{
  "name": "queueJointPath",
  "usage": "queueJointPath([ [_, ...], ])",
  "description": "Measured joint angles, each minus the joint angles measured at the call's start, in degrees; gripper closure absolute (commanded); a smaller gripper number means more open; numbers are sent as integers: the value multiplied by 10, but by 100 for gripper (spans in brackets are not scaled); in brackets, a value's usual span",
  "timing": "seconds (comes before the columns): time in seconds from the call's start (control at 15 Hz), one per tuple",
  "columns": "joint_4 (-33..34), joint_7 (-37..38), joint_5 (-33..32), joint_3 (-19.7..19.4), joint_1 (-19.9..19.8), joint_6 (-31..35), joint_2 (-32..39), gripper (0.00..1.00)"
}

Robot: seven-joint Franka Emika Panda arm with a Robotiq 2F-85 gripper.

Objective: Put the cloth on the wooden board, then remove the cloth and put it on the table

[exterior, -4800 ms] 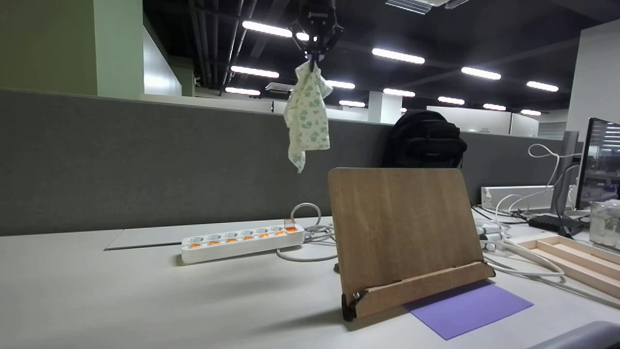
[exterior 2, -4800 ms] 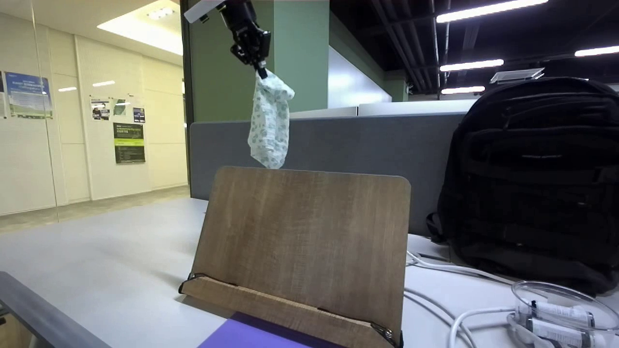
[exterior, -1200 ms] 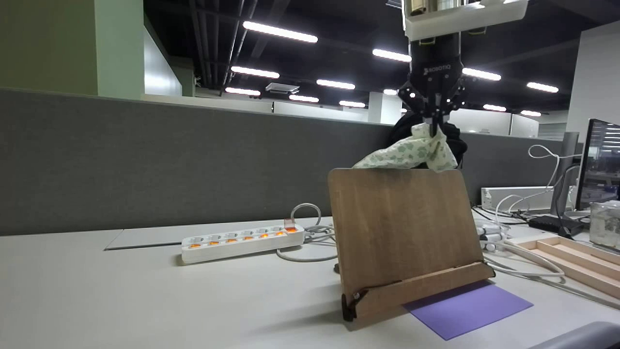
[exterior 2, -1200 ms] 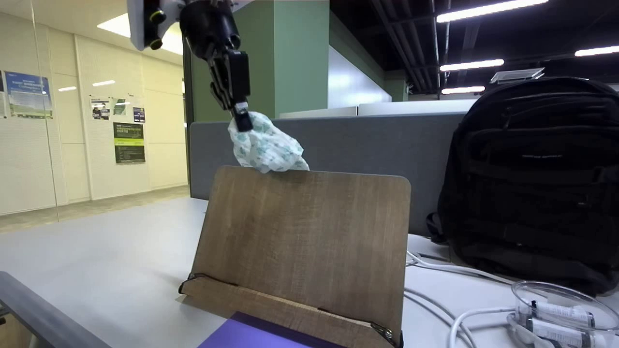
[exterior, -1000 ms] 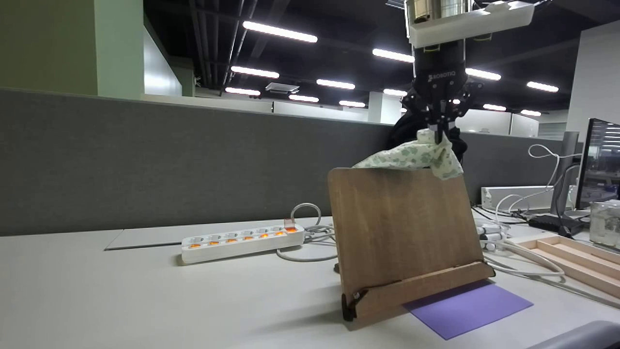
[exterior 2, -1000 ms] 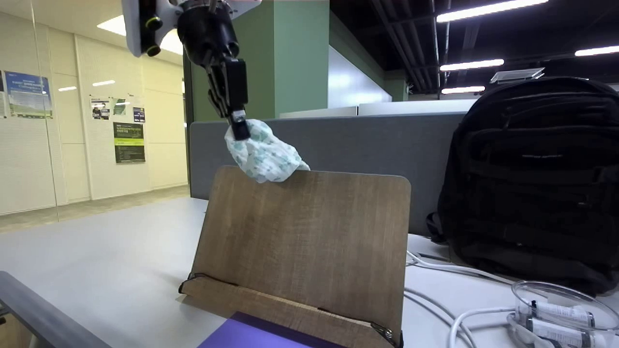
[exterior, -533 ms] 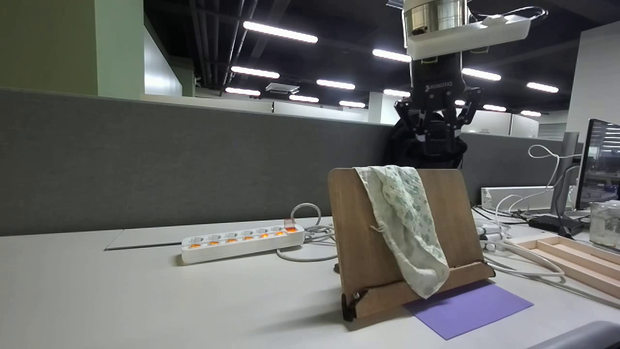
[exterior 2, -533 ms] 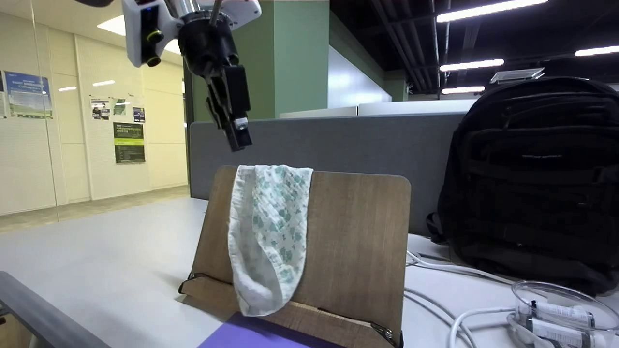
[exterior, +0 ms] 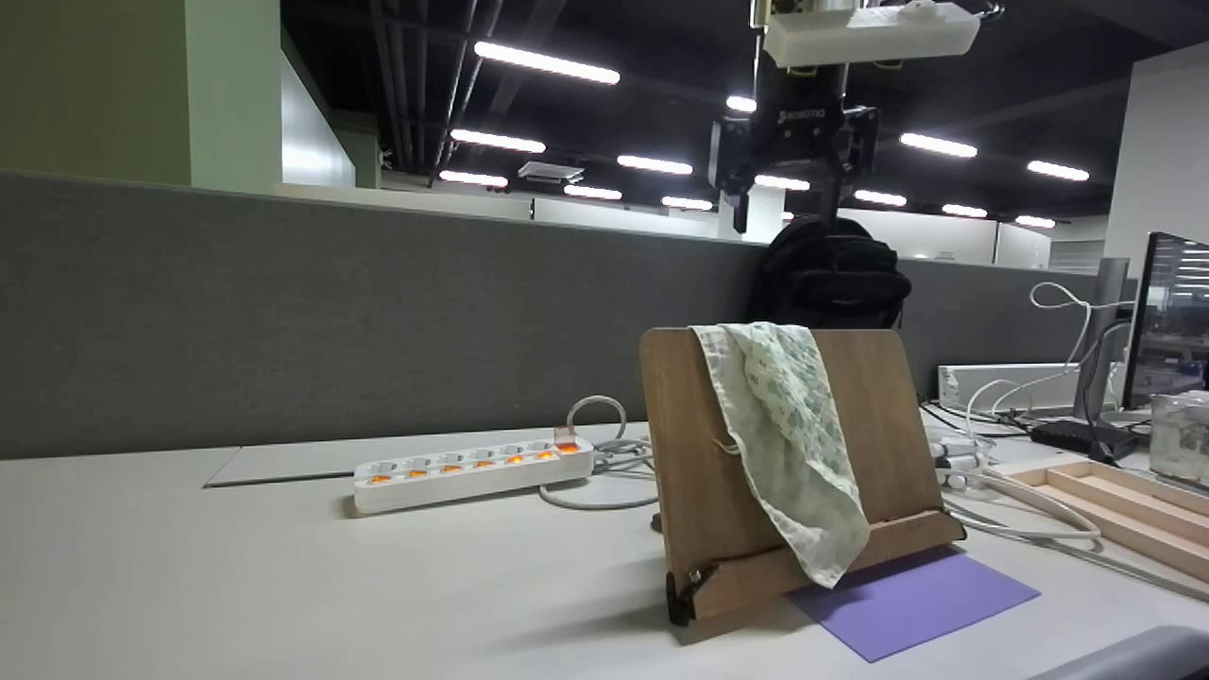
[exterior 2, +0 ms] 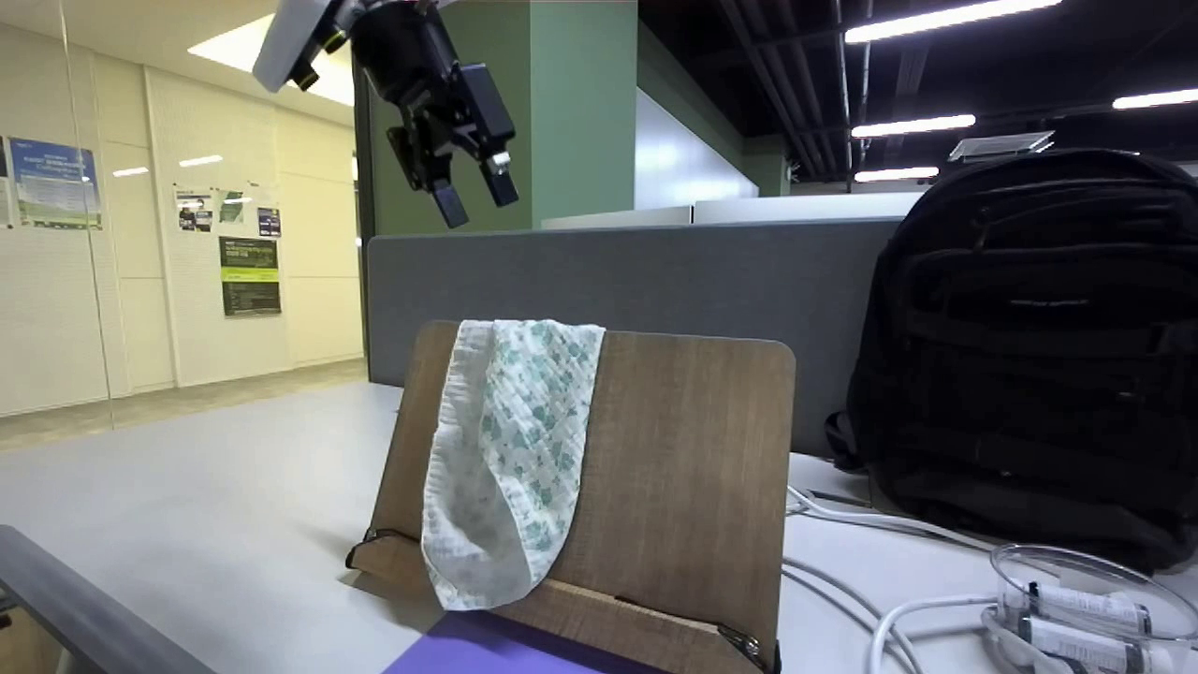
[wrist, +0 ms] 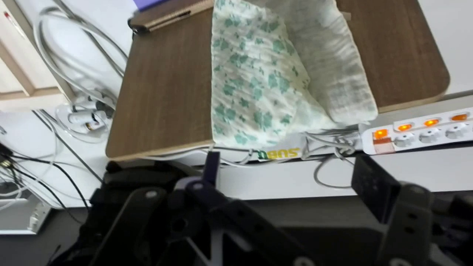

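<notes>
A pale cloth with green leaf prints (exterior: 798, 434) hangs over the top edge of the wooden board (exterior: 689, 472), draped down its tilted front. Its lower end reaches past the board's ledge, above the purple sheet. The same drape of the cloth (exterior 2: 533, 421) shows left of centre on the board (exterior 2: 688, 449). My gripper (exterior: 786, 217) is up above the board, apart from the cloth. Its jaws stand wide with nothing between them. In the wrist view the cloth (wrist: 258, 81) lies ahead of the gripper (wrist: 290, 175). The white table (exterior: 283, 576) spreads around the board.
A white power strip (exterior: 472, 477) with cables lies beside the board. A black backpack (exterior 2: 1029, 365) stands behind it, against the grey partition (exterior: 331, 321). A purple sheet (exterior: 921, 604) lies under the board's front. A light wooden tray (exterior: 1115, 510) and a monitor (exterior: 1176, 321) are nearby.
My gripper has opened and let go of the cloth, which dropped from a bunch at the board's top to hang down its front. The gripper then rose and turned.
</notes>
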Motion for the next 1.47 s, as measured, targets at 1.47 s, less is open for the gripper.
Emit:
queueJointPath([
  [1.47,73,-317,133,-115,52,-14,112,0],
])
